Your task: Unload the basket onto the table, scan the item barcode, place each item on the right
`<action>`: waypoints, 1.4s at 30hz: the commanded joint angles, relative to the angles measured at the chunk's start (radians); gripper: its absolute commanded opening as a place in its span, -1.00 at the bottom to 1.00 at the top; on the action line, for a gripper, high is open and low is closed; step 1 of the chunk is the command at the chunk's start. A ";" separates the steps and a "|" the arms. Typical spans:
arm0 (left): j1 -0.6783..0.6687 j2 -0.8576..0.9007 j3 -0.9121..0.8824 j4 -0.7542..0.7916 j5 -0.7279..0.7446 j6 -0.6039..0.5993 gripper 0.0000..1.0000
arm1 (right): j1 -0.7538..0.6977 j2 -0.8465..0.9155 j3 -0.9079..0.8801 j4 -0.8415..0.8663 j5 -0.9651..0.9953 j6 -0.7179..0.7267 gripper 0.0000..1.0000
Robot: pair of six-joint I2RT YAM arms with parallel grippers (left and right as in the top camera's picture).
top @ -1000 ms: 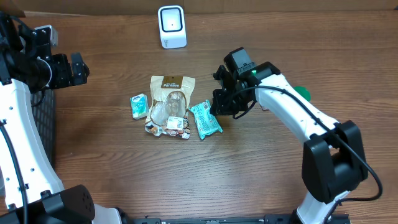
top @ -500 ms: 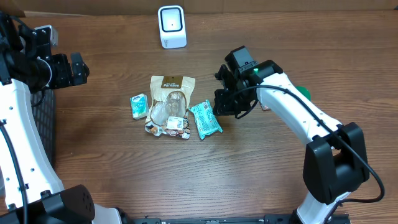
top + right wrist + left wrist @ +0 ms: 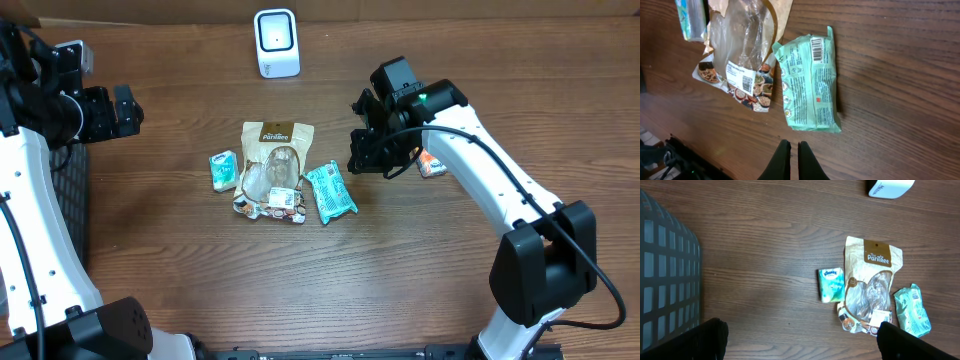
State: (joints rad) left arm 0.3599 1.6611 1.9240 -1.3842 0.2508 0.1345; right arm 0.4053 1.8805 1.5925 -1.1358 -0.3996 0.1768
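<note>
Mint-green packet, tan-and-clear pouch, white scanner, brown woodgrain table

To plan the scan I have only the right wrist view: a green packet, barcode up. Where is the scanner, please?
Observer: The white scanner stands beyond the brown bag, on the side away from the robot.
Operator: Is the left gripper busy?
Observer: No. The left gripper is open and holds nothing, beside the black basket.
Operator: Is anything near my arm that I cannot see?
Observer: Yes. A small orange and white packet lies on the wood, close by the right arm.
</note>
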 commanded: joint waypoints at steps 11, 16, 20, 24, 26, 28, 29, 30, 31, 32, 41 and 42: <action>-0.007 0.003 0.008 0.001 0.005 0.015 0.99 | -0.004 -0.044 0.079 -0.044 0.007 -0.022 -0.92; -0.007 0.003 0.008 0.001 0.005 0.015 0.99 | -0.004 -0.044 0.079 -0.044 0.033 -0.021 -0.92; -0.007 0.003 0.008 0.001 0.005 0.015 0.99 | -0.004 -0.044 0.079 -0.044 0.033 -0.021 -0.92; -0.007 0.003 0.008 0.001 0.005 0.015 0.99 | -0.004 -0.044 0.079 -0.044 0.034 -0.021 -0.92; -0.007 0.003 0.008 0.001 0.005 0.015 0.99 | -0.004 -0.044 0.079 -0.044 0.037 -0.021 -0.92; -0.007 0.003 0.008 0.001 0.005 0.015 0.99 | -0.004 -0.044 0.079 -0.044 0.043 -0.021 -0.92; -0.007 0.003 0.008 0.001 0.005 0.015 0.99 | -0.004 -0.044 0.079 -0.044 0.043 -0.021 -0.92; -0.007 0.003 0.008 0.001 0.005 0.015 0.99 | -0.004 -0.044 0.079 -0.044 0.043 -0.021 -0.92; -0.007 0.003 0.008 0.001 0.005 0.015 0.99 | -0.004 -0.044 0.079 -0.044 0.043 -0.021 -0.92; -0.007 0.003 0.008 0.001 0.005 0.015 0.99 | -0.004 -0.044 0.079 -0.044 0.043 -0.021 -0.92; -0.007 0.003 0.008 0.001 0.005 0.015 0.99 | -0.004 -0.044 0.079 -0.044 0.043 -0.021 -0.92; -0.007 0.003 0.008 0.001 0.005 0.015 0.99 | -0.004 -0.044 0.079 -0.044 0.043 -0.021 -0.92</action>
State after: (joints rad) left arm 0.3599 1.6611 1.9240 -1.3842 0.2508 0.1345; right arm 0.4053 1.8748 1.6459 -1.1809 -0.3614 0.1604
